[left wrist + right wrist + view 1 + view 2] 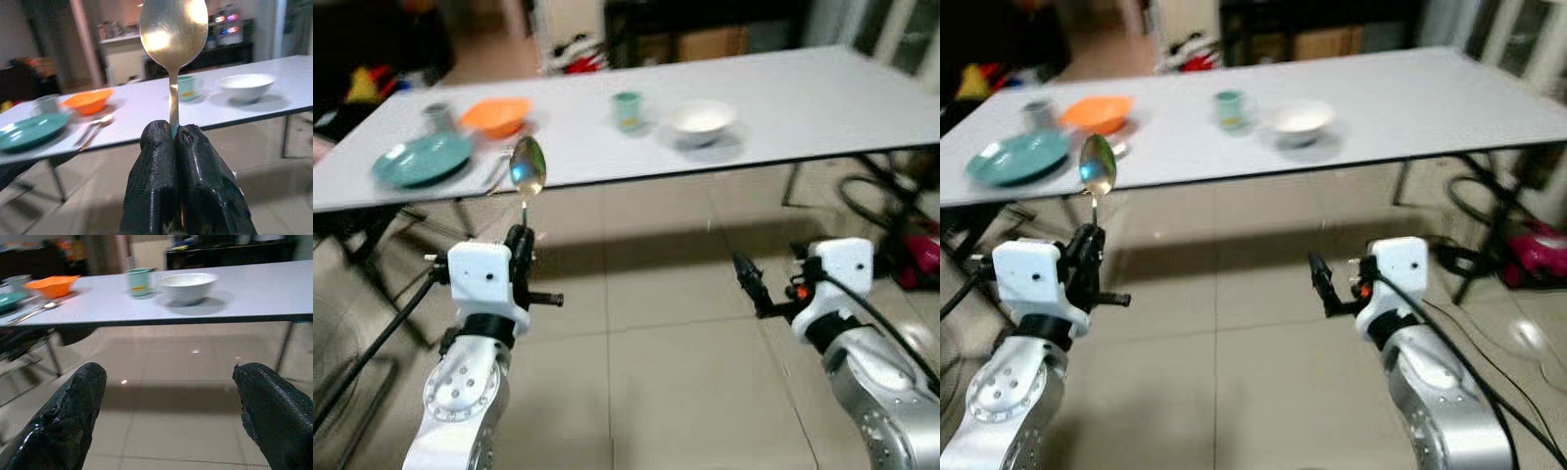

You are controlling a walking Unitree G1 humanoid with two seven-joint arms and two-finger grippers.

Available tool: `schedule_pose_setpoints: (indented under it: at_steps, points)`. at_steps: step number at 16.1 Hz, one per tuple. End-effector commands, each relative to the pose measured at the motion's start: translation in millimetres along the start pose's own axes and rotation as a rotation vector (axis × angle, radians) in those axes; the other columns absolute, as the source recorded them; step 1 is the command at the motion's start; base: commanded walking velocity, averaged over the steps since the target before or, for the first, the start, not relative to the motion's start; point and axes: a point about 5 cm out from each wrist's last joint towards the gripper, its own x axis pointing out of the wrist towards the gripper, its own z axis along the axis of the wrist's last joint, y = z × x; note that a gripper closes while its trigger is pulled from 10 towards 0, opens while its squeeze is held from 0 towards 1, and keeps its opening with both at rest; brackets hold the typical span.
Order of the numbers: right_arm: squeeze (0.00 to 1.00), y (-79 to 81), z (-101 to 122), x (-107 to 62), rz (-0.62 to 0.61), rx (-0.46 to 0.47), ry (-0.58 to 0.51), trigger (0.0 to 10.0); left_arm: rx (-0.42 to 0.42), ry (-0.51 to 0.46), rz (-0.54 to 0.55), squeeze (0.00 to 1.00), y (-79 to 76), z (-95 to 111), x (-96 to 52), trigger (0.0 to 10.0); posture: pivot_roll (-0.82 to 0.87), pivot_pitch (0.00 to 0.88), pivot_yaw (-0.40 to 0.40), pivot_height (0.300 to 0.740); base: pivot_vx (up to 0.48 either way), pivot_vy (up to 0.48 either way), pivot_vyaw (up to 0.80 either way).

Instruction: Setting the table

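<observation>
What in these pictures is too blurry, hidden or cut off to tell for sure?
- Cutlery beside the orange bowl: blurred in the left wrist view; which pieces and how many is unclear.
- Spoon: its handle is hidden between the left gripper fingers.
- Teal cup: any contents are too small and blurred in the eye views.
- Grey cup behind the teal plate: blurred, details unreadable.

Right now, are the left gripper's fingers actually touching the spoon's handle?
Touching. The left wrist view shows the two black fingers of the left gripper pressed together around the handle of the spoon, which stands upright out of them with no gap.
</observation>
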Motion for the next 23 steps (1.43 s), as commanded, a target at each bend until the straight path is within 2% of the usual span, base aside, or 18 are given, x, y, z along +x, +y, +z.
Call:
schedule_pose_setpoints:
  at_steps: [1,3,7,14,19,21,23]
  points:
    - [0.00,5.5,4,3.5,0.019,0.013,-0.022,10.0,0.016,-0.010,0.011,0.00,5.1,2,-0.5,10.0,-0.15,0.000,0.090,0.740,0.386,0.000,0.00]
    - [0.00,5.1,3,5.2,0.011,0.020,-0.015,10.0,0.014,-0.009,-0.001,0.00,4.8,1,-0.9,10.0,-0.15,0.000,0.091,0.740,0.409,0.000,-0.23]
    - [0.00,2.7,5,9.3,0.008,0.014,-0.019,10.0,0.012,-0.009,-0.017,0.00,2.8,1,1.0,10.0,-0.15,0.000,0.092,0.740,0.422,0.000,-0.80]
    - [0.00,3.4,8,15.7,0.023,0.015,-0.031,10.0,0.026,-0.012,-0.054,0.00,0.2,2,6.8,10.0,-0.14,0.000,0.096,0.740,0.421,0.000,-0.06]
    - [0.00,3.5,7,15.5,0.012,0.031,-0.028,10.0,0.035,-0.008,-0.105,0.00,-3.1,1,12.4,10.0,-0.15,0.000,0.105,0.740,0.423,0.000,-0.79]
    - [0.00,3.9,9,15.3,0.029,0.040,-0.046,10.0,0.045,-0.010,-0.105,0.00,-3.3,1,15.1,10.0,-0.15,0.000,0.106,0.740,0.424,0.000,-0.67]
    - [0.00,10.6,16,18.9,0.112,0.006,-0.064,10.0,0.057,-0.008,-0.098,0.00,-0.1,1,20.1,10.0,-0.14,0.000,0.107,0.740,0.405,0.000,0.00]
